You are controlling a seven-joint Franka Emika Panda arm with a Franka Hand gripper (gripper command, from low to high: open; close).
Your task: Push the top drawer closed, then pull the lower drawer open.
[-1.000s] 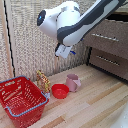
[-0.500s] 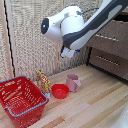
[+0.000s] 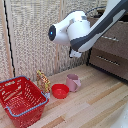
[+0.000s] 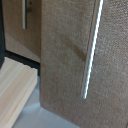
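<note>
The brown wood-grain dresser stands at the exterior view's right. The top drawer (image 3: 106, 44) and the lower drawer (image 3: 110, 66) each carry a slim silver bar handle. My white arm reaches in from above, and the gripper (image 3: 74, 52) shows only as a pale end under the wrist, left of the dresser; its fingers cannot be made out. In the wrist view a wood-grain front (image 4: 65, 60) with a silver handle (image 4: 92, 45) fills the picture close up. A second handle (image 4: 24, 14) sits on a front behind it. Which drawer is which there I cannot tell.
A red plastic basket (image 3: 22, 97) sits on the light wooden floor at the exterior view's left. Beside it are a yellowish packet (image 3: 43, 80), a red bowl (image 3: 60, 91) and a pink cup (image 3: 73, 82). A woven panel wall (image 3: 30, 40) runs behind.
The arm's wrist has shifted slightly toward the exterior view's right, nearer the dresser. The basket, bowl and cup have not moved.
</note>
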